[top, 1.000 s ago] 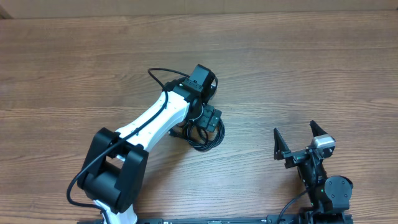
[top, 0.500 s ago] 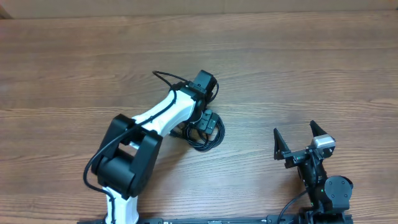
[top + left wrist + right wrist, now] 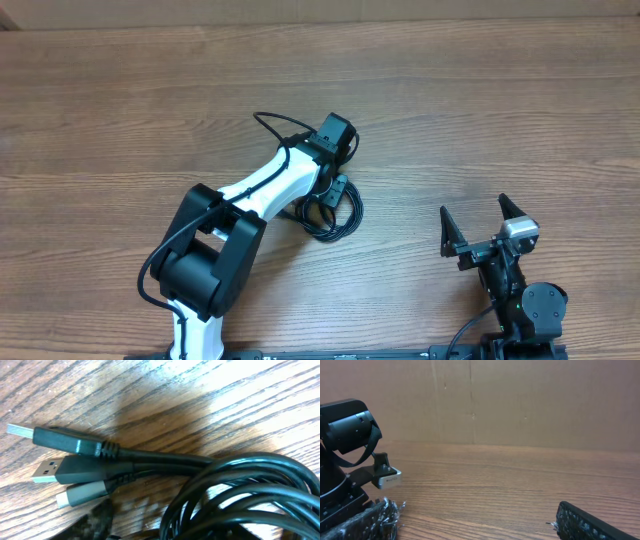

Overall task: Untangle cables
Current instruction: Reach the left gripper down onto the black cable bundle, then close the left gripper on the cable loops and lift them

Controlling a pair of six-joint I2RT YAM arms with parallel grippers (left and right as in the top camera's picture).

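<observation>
Left end effector (image 3: 330,193), nearer now, directly over cables (image 3: 351,214)

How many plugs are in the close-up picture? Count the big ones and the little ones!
Big plugs with flat silver tips: 2
Small grey plug: 1
Total: 3 plugs
</observation>
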